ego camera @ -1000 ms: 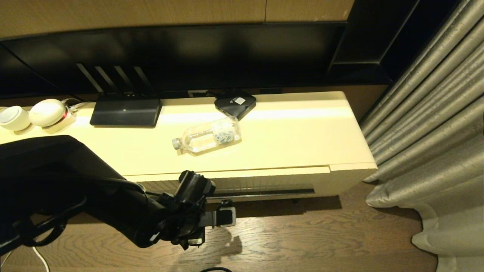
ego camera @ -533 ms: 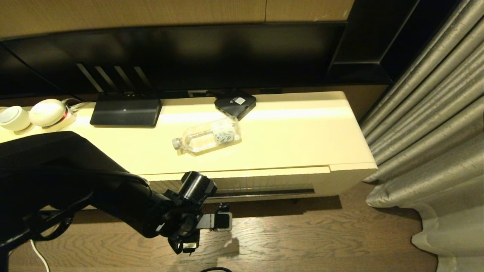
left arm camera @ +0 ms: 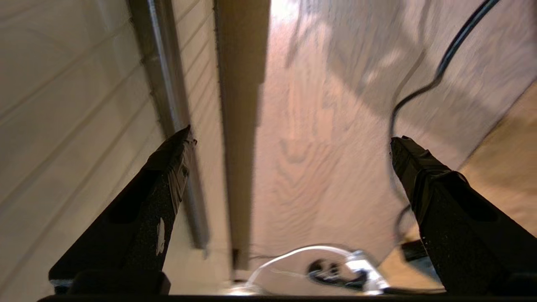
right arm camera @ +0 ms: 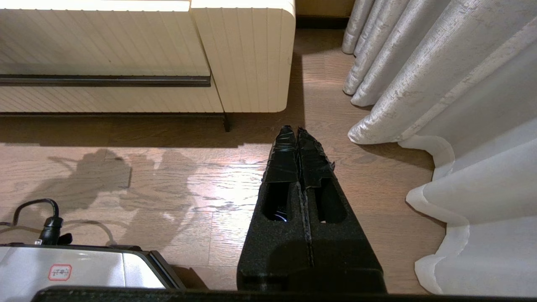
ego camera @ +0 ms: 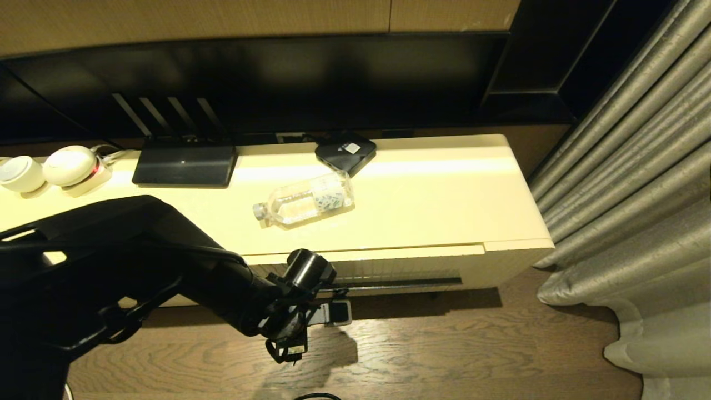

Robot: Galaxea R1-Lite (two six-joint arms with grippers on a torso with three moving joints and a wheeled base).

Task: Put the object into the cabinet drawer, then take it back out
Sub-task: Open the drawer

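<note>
The object, a clear water bottle, lies on its side on the cream cabinet top, untouched. Below it the cabinet drawer shows its ribbed front, pushed in, with the dark handle slot along its lower edge. My left gripper is open wide just in front of that slot, low above the floor. In the left wrist view one fingertip sits beside the handle rail on the ribbed front, and nothing lies between the fingers of the gripper. My right gripper is parked shut over the floor.
A black square box, a flat black device and white round items rest on the cabinet top under a dark screen. Curtains hang at the right. A cable lies on the wooden floor.
My left arm has swung to the right and in toward the drawer front, and its fingers have spread a little wider. The bottle and the right arm have not moved.
</note>
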